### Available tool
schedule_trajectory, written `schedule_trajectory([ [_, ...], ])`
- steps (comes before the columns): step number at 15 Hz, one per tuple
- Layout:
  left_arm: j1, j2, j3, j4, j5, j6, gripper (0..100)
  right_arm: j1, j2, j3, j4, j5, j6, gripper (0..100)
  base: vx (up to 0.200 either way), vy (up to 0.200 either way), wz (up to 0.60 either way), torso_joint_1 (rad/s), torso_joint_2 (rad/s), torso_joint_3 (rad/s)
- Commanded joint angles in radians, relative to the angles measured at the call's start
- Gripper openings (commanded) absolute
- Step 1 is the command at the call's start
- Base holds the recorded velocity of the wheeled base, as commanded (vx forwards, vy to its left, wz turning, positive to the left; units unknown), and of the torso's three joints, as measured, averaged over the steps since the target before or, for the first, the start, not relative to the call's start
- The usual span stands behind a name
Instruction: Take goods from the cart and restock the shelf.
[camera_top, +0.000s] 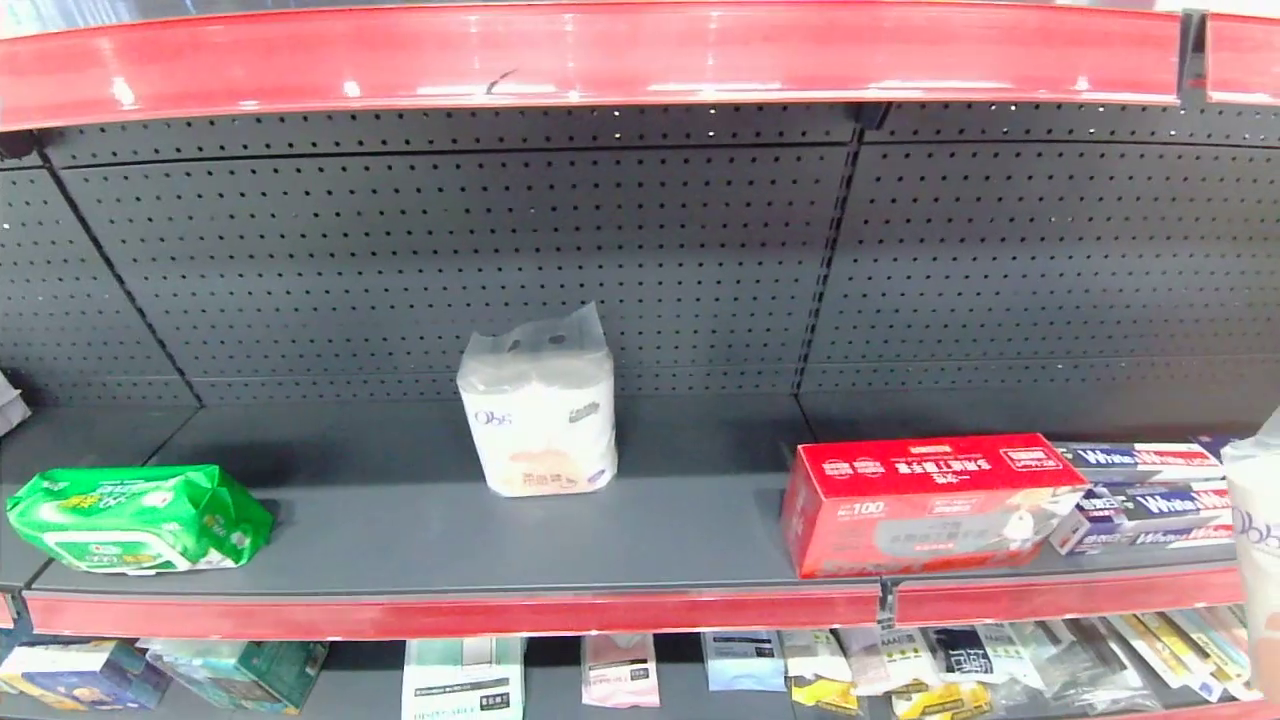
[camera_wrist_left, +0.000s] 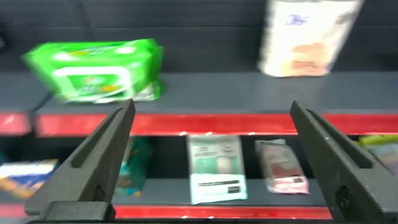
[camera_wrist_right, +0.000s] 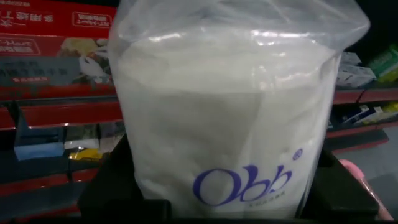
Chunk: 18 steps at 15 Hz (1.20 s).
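- right gripper (camera_wrist_right: 211, 196) is clamped on both sides of the plastic-wrapped paper roll pack (camera_wrist_right: 230, 112), held up just right of the red box (camera_top: 930, 500)
- left gripper (camera_wrist_left: 211, 109) is spread wide, nothing in it, facing the shelf (camera_top: 400, 520) front, left of the red box
- second roll pack (camera_top: 540, 410) stands upright on the shelf, well left of the red box
- green wipes pack (camera_top: 135, 518) lies far left
- toothpaste boxes (camera_top: 1150, 490) touch the red box's right side

Light: came bright from overhead; the pegboard (camera_top: 450, 250) looked dark.
Glare: white streaks ran along the top rail (camera_top: 600, 55); the held pack (camera_wrist_right: 236, 93) had sheen on its wrap.
Shadows: lay soft on the shelf (camera_top: 400, 520) behind the green pack (camera_top: 140, 518).
Distortion: the rails bowed toward the head view's edges.
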<state>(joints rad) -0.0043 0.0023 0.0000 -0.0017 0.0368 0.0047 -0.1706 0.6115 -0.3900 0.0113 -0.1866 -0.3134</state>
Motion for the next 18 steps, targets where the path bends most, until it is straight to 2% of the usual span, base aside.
schedule_trajectory([
  [1, 0.000, -0.001, 0.000, 0.000, 0.000, 0.001, 100, -0.006, -0.035, 0.005, -0.001, -0.002, 0.000, 0, 0.000, 0.000, 0.00, 0.000, 0.00, 0.000],
  [6, 0.000, -0.001, 0.000, 0.000, 0.000, 0.001, 100, -0.006, -0.068, 0.011, 0.004, -0.007, -0.001, 0, 0.000, 0.000, 0.00, 0.000, 0.00, 0.000],
  [11, 0.000, 0.004, -0.002, 0.000, -0.003, 0.005, 100, -0.049, -0.088, 0.068, -0.019, -0.008, 0.010, 0, 0.000, 0.000, 0.00, 0.000, 0.00, 0.000],
  [13, 0.000, 0.010, -0.003, 0.002, -0.035, 0.006, 100, -0.049, -0.082, 0.069, -0.068, -0.008, 0.027, 0, 0.000, 0.000, 0.00, 0.000, 0.00, 0.000],
  [14, -0.003, 0.031, -0.005, 0.002, -0.041, 0.018, 100, -0.050, -0.082, 0.060, -0.076, -0.011, 0.028, 0, 0.000, 0.000, 0.00, 0.000, 0.00, 0.000],
  [15, -0.003, 0.042, -0.035, 0.009, -0.046, 0.017, 100, -0.055, -0.084, 0.054, -0.074, -0.017, 0.028, 0, 0.000, 0.000, 0.00, 0.000, 0.00, 0.000],
  [16, -0.008, 0.225, -0.229, 0.045, -0.049, -0.014, 100, -0.076, -0.088, 0.062, -0.071, -0.039, 0.023, 0, 0.000, 0.000, 0.00, 0.000, 0.00, 0.000],
  [17, -0.011, 0.410, -0.371, 0.051, -0.048, -0.152, 100, -0.089, -0.093, 0.068, -0.063, -0.044, 0.025, 0, 0.000, 0.000, 0.00, 0.000, 0.00, 0.000],
  [18, -0.010, 0.516, -0.426, 0.039, -0.043, -0.173, 100, -0.095, -0.098, 0.071, -0.063, -0.045, 0.027, 0, 0.000, 0.000, 0.00, 0.000, 0.00, 0.000],
])
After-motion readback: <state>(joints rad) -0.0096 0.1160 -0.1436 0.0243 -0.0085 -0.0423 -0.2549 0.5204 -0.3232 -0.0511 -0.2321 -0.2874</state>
